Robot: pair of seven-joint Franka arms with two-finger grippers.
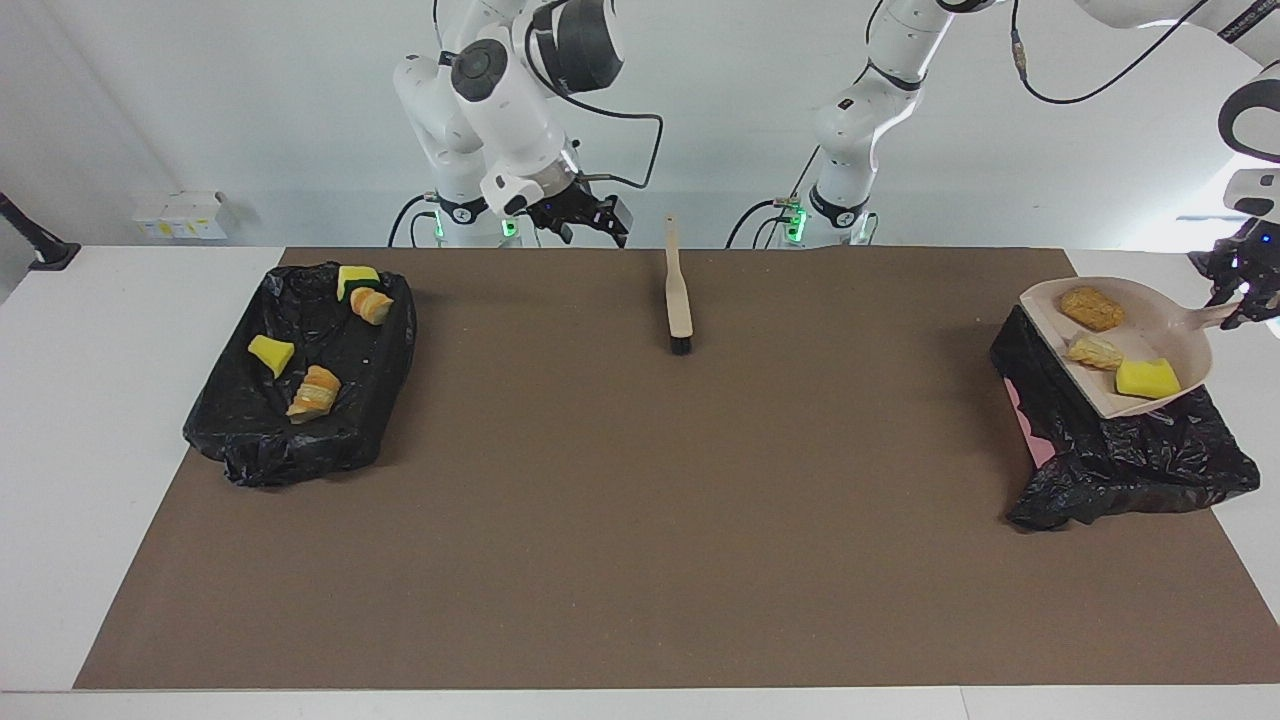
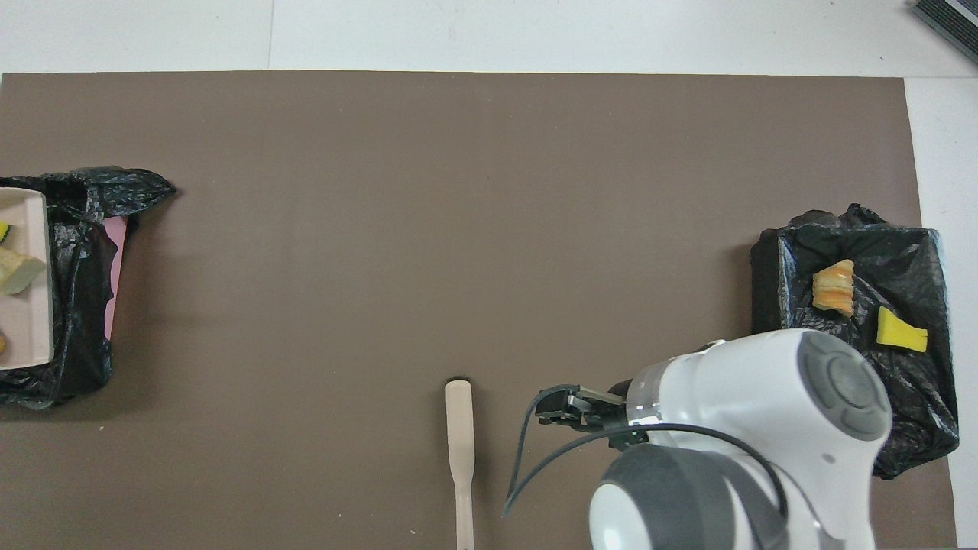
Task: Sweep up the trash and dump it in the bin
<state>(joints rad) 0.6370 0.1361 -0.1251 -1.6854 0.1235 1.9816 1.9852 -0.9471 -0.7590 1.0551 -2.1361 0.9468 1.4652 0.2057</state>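
Counter (image 1: pixel 640 560) covered by brown mat (image 1: pixel 640 480), white margins at both ends. 2 black bin-bag trays on it. Bin at the right arm's end (image 1: pixel 300 390) holds 4 trash pieces: yellow sponge wedge (image 1: pixel 270 353), bread slice (image 1: pixel 315 392), another bread piece (image 1: pixel 371 305), yellow-green sponge (image 1: pixel 356 279) at the edge nearest the robots. In the overhead view the right arm's wrist covers part of this bin; bread (image 2: pixel 833 286) and wedge (image 2: pixel 901 330) show.

Bin at the left arm's end (image 1: pixel 1130 460), pink wall showing on its mat-centre side. Beige dustpan (image 1: pixel 1110 345) held up over it, tilted, open lip toward the mat centre. 3 trash pieces in the pan: brown roll (image 1: pixel 1090 307), bread slice (image 1: pixel 1093 351), yellow sponge (image 1: pixel 1147 378). Overhead view shows only the pan's open end (image 2: pixel 30 283) over the bag, bread and part of the sponge visible in it.

Left gripper (image 1: pixel 1240 300) clamped tight on the dustpan's handle, up over the bin's outer end.

Right gripper (image 1: pixel 590 220) in the air over the mat edge by the robot bases, fingers spread wide, holding nothing, apart from the brush.

Brush (image 1: pixel 679 290) lies flat on the mat mid-counter, near the robots, beige handle pointing toward them, black bristles (image 1: pixel 680 347) at the farther end. Nothing touching it.
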